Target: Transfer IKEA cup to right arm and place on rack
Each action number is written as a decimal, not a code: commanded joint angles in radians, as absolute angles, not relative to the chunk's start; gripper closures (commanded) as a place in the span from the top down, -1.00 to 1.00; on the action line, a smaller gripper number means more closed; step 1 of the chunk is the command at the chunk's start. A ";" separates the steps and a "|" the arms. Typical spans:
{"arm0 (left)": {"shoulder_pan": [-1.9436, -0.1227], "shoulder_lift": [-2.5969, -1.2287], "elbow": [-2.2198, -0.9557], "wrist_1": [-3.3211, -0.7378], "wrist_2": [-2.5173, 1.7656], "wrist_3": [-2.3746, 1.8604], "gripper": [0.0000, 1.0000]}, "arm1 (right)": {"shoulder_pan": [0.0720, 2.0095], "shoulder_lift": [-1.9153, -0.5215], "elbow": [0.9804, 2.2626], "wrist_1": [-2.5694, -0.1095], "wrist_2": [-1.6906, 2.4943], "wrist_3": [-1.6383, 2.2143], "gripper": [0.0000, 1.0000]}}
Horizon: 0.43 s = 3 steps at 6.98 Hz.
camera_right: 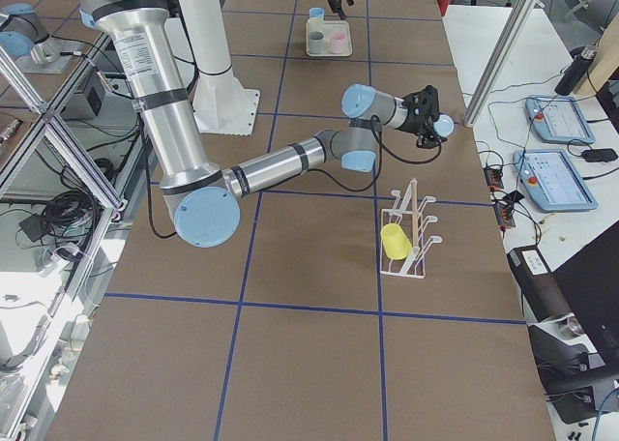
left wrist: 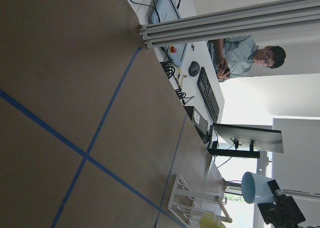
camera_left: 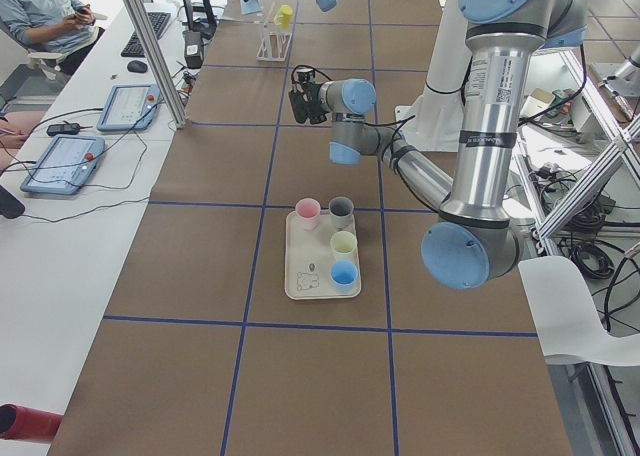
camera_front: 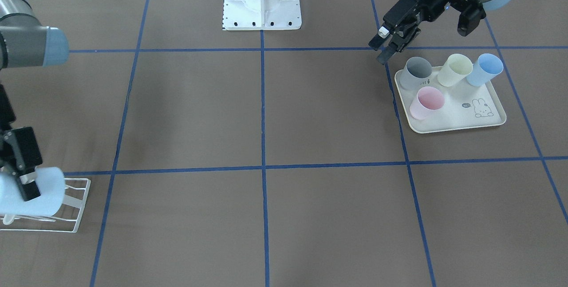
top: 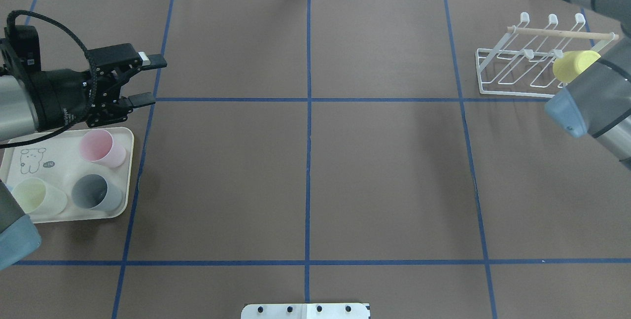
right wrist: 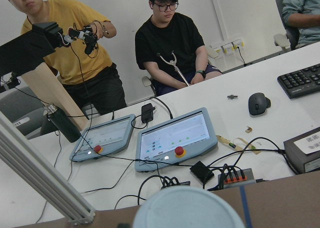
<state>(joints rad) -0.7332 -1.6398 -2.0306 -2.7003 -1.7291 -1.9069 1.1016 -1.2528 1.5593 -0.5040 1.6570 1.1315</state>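
On the brown table (camera_front: 310, 109) six cups are counted: four stand upright on the cream tray (camera_front: 457, 123), namely a grey cup (camera_front: 417, 72), a pale yellow cup (camera_front: 455, 69), a blue cup (camera_front: 486, 68) and a pink cup (camera_front: 427, 102); one bright yellow cup (top: 574, 65) sits on the rack (top: 527, 54); one pale blue IKEA cup (camera_front: 49, 189) is in the grasp of the right arm. Two arms, one tray and one rack are present; the rack bears a single wooden dowel (top: 562, 34) across its upturned prongs.

Right gripper (camera_front: 26, 189): fingers clamped on the IKEA cup's wall; the cup is tipped off upright and held in the air. In the front-facing view it overlaps one end of the rack; the right-side view shows it raised above the table and apart from the rack, touching neither prongs nor dowel.

Left gripper (top: 148, 80): jaws spread, holding nothing; it hovers near the tray's rim, beside the pink and grey cups.
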 commanded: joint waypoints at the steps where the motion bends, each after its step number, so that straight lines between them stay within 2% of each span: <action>1: -0.738 -1.620 -2.033 -2.700 -1.735 -1.879 1.00 | 1.219 -1.255 1.447 -0.499 1.761 0.874 -1.00; 3: -0.738 -1.620 -2.033 -2.700 -1.735 -1.881 0.99 | 1.258 -1.287 1.416 -0.499 1.759 0.687 -1.00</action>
<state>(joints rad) -0.7377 -1.6206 -2.0325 -2.6998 -1.7348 -1.8805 1.2287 -1.2696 1.4379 -0.4984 1.7554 0.8055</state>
